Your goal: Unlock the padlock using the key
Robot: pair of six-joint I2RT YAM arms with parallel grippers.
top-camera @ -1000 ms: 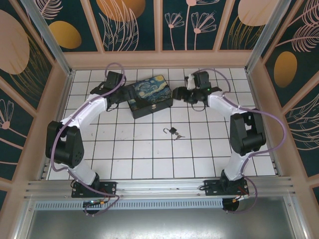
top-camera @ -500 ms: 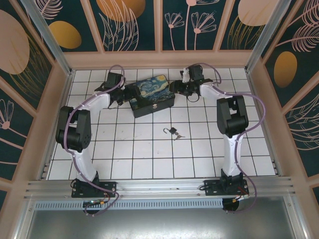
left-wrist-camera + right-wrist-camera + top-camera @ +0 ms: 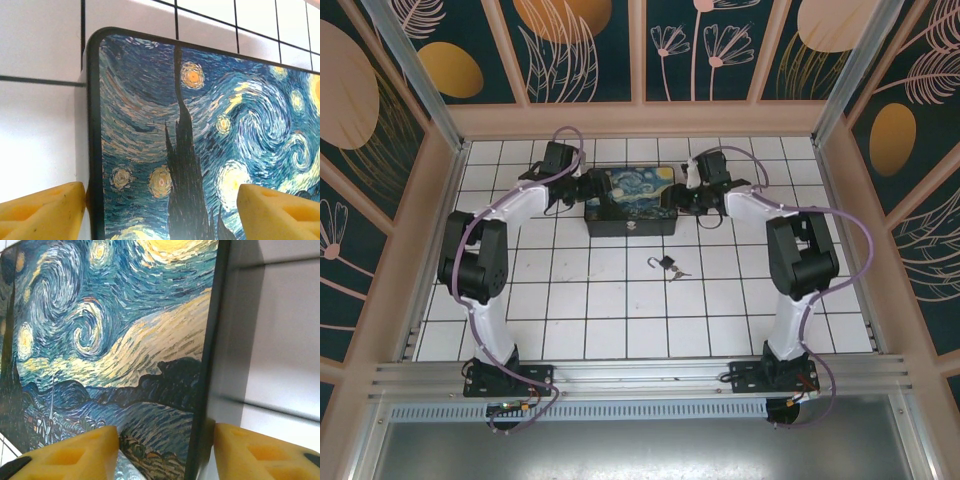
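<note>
jaws of both arms parted astride the box [image 3: 630, 192] ends; box now squared.

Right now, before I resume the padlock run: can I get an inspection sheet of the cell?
Surface: white tiled table with dark grid lines.
Job's things: padlock lies near the middle, shackle pointing left. The key lies just beside it on the near right. Neither is held.
Clutter: Starry Night box at the far side, picture lid up.
Grippers: left gripper is at the box's left end and right gripper at its right end. Both have their jaws apart, straddling a box edge, away from the padlock.
Cables: purple cables loop along both arms; no snag seen.
Surroundings: floral wall panels, aluminium frame rail; nothing else seen.
</note>
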